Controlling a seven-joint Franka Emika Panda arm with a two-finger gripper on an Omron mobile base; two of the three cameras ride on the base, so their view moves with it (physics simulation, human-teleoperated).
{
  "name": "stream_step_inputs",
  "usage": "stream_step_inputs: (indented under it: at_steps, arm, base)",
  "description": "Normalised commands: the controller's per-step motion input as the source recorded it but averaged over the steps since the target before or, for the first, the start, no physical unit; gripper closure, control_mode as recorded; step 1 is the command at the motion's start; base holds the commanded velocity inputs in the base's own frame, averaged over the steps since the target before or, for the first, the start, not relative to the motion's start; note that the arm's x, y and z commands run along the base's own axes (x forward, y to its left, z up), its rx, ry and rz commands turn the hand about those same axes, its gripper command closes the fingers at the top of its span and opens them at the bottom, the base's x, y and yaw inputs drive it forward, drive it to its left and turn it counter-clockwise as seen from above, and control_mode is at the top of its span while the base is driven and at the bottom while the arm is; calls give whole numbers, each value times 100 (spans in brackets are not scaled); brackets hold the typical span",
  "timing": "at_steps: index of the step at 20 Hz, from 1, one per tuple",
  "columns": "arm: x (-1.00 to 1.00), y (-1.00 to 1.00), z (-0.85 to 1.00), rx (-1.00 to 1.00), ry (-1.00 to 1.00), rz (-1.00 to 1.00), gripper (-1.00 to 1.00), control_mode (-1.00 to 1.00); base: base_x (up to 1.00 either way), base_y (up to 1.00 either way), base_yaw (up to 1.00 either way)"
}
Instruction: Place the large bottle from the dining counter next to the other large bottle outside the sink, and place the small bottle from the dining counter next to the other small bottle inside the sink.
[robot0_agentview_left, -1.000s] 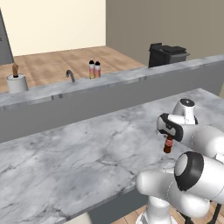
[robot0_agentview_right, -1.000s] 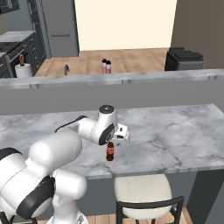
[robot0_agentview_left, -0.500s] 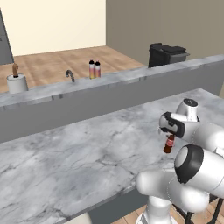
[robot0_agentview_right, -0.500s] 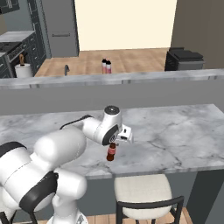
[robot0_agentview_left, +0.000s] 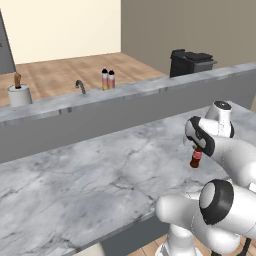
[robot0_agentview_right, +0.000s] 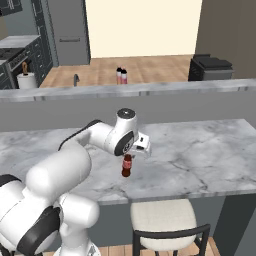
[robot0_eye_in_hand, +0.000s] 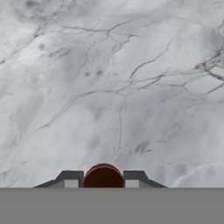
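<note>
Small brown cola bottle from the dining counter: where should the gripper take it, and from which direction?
Take the small brown bottle at its narrow neck, coming straight down from above. It is held upright just above the dining counter with nothing beside it, and the neck is slim enough for the fingers. The gripper already sits over the top, and the hand view shows the bottle's dark brown top between the fingertips.

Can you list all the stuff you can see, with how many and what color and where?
small bottle: 1, dark brown with red label, over the near counter, held by its neck
dining counter: 1, white-grey marble, near
two bottles: 2, pale with dark tops, far counter
faucet: 1, metal, far counter
paper roll: 1, white, far left
black box: 1, far right
stool: 1, cream seat, under the counter
hand: 1, dark fingers, clamped on the small bottle
</note>
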Motion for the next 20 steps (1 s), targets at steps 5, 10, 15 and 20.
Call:
stream_step_inputs:
  at_steps: [5, 10, 15, 20]
  arm:
    - [-1, -27, 66, 0, 8, -5, 100, -100]
    - [-10, -38, 45, 1, 8, -6, 100, -100]
    - [-12, -37, 37, 2, 5, -6, 100, -100]
    - [-15, -27, 33, 1, 4, -5, 100, -100]
  base:
    - [0, 0, 0]
    - [0, 0, 0]
    - [0, 0, 0]
    - [0, 0, 0]
